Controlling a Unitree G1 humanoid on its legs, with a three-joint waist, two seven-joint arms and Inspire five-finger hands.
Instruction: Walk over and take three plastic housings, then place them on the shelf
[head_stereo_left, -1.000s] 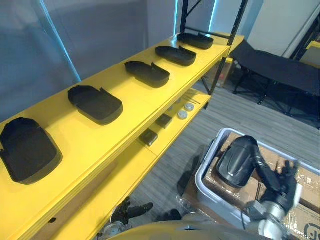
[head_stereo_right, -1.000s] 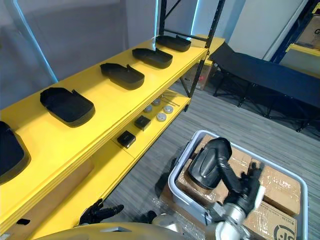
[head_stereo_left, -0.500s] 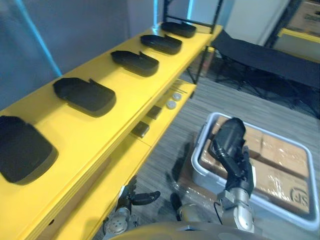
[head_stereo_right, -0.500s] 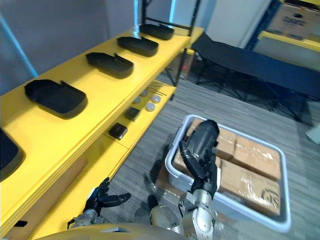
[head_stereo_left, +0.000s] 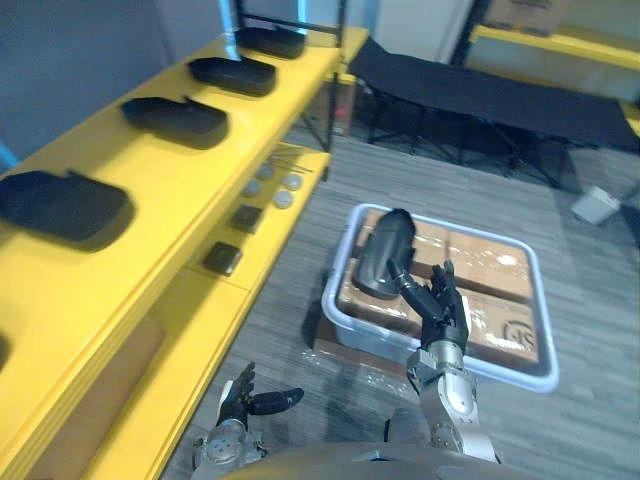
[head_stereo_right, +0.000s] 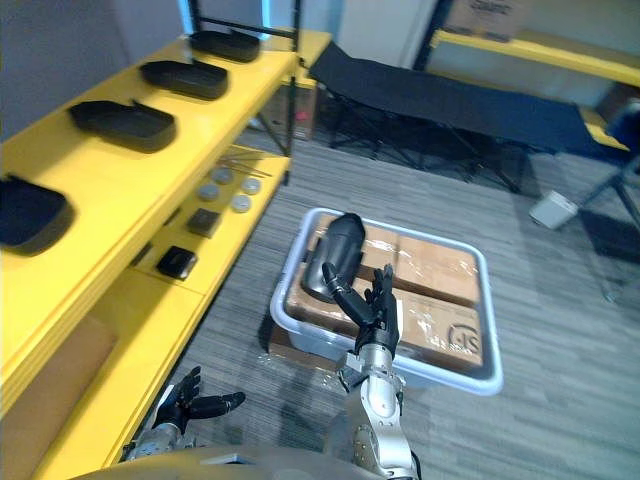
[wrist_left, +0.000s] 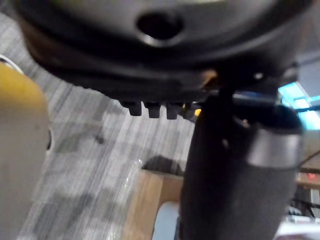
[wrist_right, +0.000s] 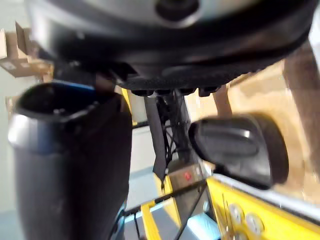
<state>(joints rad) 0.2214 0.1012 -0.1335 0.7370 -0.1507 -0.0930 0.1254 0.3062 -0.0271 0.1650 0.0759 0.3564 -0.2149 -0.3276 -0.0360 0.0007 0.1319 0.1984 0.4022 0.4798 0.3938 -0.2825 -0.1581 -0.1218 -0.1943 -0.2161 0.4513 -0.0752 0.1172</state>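
Right hand (head_stereo_left: 438, 308) fingers splayed, thumb clear of glossy black rounded plastic housing (head_stereo_left: 381, 256) over taped cartons (head_stereo_left: 495, 282) in white bin (head_stereo_left: 370, 335); left hand (head_stereo_left: 250, 398) spread.

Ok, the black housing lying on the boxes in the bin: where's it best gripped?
Probably across its narrow width at the near end, coming from above on the robot's side. The housing lies lengthwise to the left of the open right hand, and the bin wall crowds its left flank.
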